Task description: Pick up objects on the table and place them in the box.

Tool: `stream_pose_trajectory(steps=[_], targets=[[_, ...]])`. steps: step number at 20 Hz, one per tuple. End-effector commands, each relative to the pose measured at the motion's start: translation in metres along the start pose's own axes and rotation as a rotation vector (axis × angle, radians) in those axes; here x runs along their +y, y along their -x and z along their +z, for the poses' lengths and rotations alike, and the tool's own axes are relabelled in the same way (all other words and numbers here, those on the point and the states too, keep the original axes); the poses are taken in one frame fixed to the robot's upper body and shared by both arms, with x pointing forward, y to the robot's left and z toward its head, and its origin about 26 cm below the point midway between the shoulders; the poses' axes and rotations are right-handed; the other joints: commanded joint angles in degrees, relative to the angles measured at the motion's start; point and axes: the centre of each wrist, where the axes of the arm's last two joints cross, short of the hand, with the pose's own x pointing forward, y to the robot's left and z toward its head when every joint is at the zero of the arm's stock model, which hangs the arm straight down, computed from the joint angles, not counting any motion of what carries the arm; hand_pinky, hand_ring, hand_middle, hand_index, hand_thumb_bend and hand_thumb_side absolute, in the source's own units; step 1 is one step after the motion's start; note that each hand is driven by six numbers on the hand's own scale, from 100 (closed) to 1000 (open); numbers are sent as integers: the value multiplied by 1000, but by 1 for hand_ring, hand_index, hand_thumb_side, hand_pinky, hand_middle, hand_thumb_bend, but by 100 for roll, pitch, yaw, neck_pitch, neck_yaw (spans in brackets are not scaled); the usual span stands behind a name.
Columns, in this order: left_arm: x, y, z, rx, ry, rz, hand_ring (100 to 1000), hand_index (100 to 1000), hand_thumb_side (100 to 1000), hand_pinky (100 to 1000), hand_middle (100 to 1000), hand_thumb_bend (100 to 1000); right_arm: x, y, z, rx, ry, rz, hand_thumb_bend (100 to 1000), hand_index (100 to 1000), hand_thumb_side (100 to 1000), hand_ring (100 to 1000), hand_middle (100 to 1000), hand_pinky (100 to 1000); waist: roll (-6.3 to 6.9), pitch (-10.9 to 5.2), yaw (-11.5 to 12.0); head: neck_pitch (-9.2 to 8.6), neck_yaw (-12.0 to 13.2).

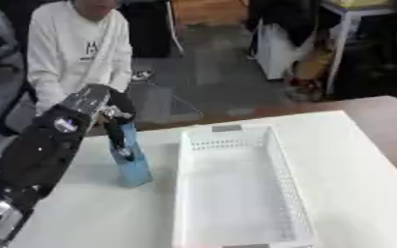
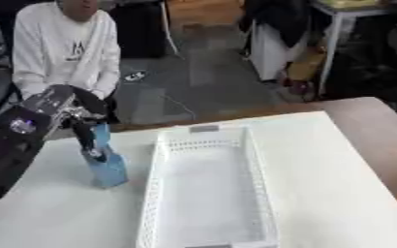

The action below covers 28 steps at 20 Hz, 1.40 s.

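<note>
A tall light-blue carton [image 1: 133, 164] stands upright on the white table, just left of the white perforated box [image 1: 236, 189]. My left hand [image 1: 115, 130] comes in from the lower left, and its dark fingers [image 2: 89, 140] are curled over the carton's top and front face. The box is long and holds nothing I can see. My right hand shows in neither view.
The white tabletop [image 1: 354, 164] ends at a brown wooden edge [image 1: 380, 109] on the right. A person in a white top sits beyond the far left edge. Floor and furniture lie behind the table.
</note>
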Motion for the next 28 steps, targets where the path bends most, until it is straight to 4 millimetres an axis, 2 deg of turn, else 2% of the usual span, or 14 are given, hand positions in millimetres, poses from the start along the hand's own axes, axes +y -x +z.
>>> stream_pose_trajectory(steps=[1, 5, 6, 7, 8, 11, 19, 28], targets=[[25, 26, 26, 63, -137, 1, 100, 415, 834, 100, 181, 132, -1, -5, -9, -43, -5, -8, 100, 576, 866, 328, 497, 175, -39, -66, 23, 66, 77], [46, 26, 38, 22, -319, 5, 100, 409, 866, 100, 168, 143, -1, -5, -8, -43, -6, -8, 100, 576, 865, 328, 497, 174, -36, -70, 30, 81, 78], [49, 25, 39, -1, -368, 9, 100, 408, 911, 100, 166, 162, -1, -5, -8, -43, -7, -8, 100, 576, 865, 328, 497, 175, -35, -69, 29, 81, 75], [52, 23, 40, -33, -427, 14, 100, 408, 589, 100, 152, 100, 0, -5, -9, -44, -7, -9, 100, 576, 854, 328, 497, 174, -33, -67, 28, 86, 71], [52, 22, 40, -52, -463, 19, 100, 404, 883, 100, 157, 148, 0, -5, -9, -44, -7, -9, 100, 576, 864, 328, 497, 175, -32, -66, 25, 88, 71], [57, 17, 41, -132, -589, 37, 100, 402, 892, 100, 152, 151, 0, -5, -9, -45, -9, -12, 100, 576, 865, 328, 497, 174, -25, -59, 14, 99, 66], [74, 9, 51, -219, -755, 39, 100, 400, 906, 100, 145, 153, 1, -5, -10, -46, -9, -18, 100, 576, 864, 328, 497, 176, -15, -57, -8, 98, 44], [79, -7, 43, -382, -776, 8, 100, 402, 906, 100, 149, 167, 3, -5, -13, -52, -1, -28, 100, 577, 863, 329, 496, 179, -8, -42, -60, 42, -16]])
